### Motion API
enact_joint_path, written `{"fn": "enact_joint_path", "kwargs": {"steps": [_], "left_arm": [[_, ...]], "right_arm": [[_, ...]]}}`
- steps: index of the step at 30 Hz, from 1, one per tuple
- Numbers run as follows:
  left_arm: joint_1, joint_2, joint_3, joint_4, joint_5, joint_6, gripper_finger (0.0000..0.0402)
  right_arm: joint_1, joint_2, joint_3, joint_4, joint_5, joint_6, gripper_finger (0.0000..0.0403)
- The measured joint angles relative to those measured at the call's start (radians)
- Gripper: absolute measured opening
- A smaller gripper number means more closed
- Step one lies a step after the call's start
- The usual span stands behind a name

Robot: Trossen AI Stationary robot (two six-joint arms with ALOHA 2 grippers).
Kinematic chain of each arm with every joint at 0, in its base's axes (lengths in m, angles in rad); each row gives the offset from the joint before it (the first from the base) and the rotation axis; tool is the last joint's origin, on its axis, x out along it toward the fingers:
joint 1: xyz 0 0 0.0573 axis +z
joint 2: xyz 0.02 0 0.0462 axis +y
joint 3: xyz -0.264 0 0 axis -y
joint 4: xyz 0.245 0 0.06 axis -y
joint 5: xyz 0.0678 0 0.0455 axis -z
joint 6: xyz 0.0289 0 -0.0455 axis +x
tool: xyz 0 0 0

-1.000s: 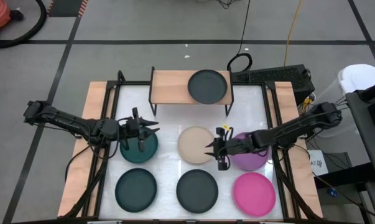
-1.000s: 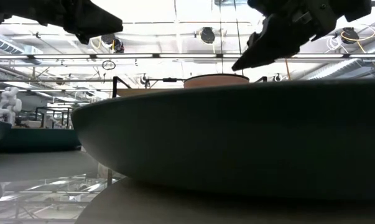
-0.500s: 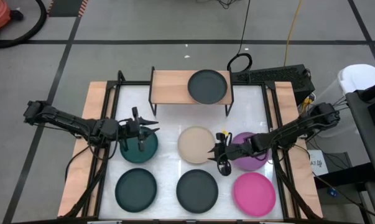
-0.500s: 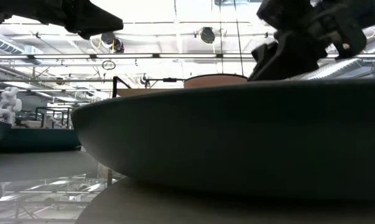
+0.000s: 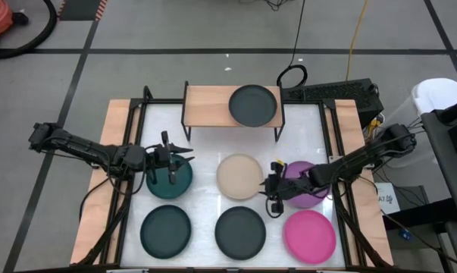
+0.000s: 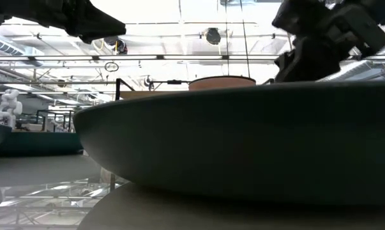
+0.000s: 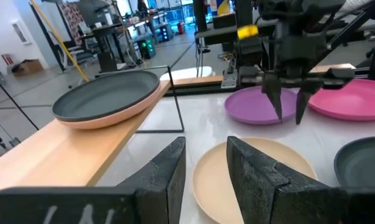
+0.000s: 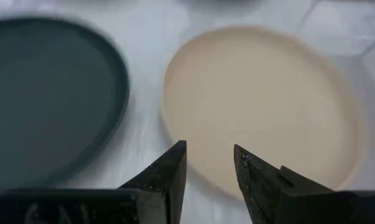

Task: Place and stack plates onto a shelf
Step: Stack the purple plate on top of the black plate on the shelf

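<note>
Nearest the front edge of the white tabletop (image 5: 205, 136) lies a row of three round shallow plates: a dark teal plate (image 5: 166, 231) on the left, a dark grey plate (image 5: 241, 232) in the middle and a magenta plate (image 5: 310, 236) on the right. In the low view the dark grey one fills most of the picture.

Behind them runs a second row: a teal plate (image 5: 170, 179), a beige plate (image 5: 239, 176) and a purple plate (image 5: 304, 184). The left gripper (image 5: 184, 155) hovers at the back rim of the teal plate, its two dark fingers (image 7: 168, 171) parted by a narrow gap with nothing between them. The right gripper (image 5: 270, 199) hangs between the beige and purple plates, pointing down toward the gap near the beige plate's edge; its fingers (image 8: 168, 174) also stand a little apart and hold nothing.

At the back of the table stands the small light-wood shelf (image 5: 205, 106) on thin black legs. On its right half rests a dark grey plate (image 5: 253, 105); the left wrist view shows it sitting on a pale pink plate (image 7: 112, 115). The shelf's left half is bare wood.
</note>
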Motion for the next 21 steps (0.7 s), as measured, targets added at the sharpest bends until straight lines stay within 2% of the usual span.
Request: {"fn": "enact_joint_path", "kwargs": {"steps": [5,13,16,21], "left_arm": [[0.0,0.0,0.0,-0.005,0.0,-0.024,0.0122],[-0.001,0.0,0.0,-0.014,0.0,-0.051,0.0122],[-0.001,0.0,0.0,-0.015,0.0,-0.054,0.0122],[-0.005,0.0,0.0,-0.022,0.009,-0.075,0.0122]], "right_arm": [[0.016,-0.019,0.047,-0.057,0.105,0.011,0.0116],[0.054,0.027,0.221,-0.449,0.227,0.198,0.0108],[0.059,0.028,0.225,-0.555,0.177,0.347,0.0095],[0.059,0.03,0.225,-0.747,0.006,0.698,0.0074]]}}
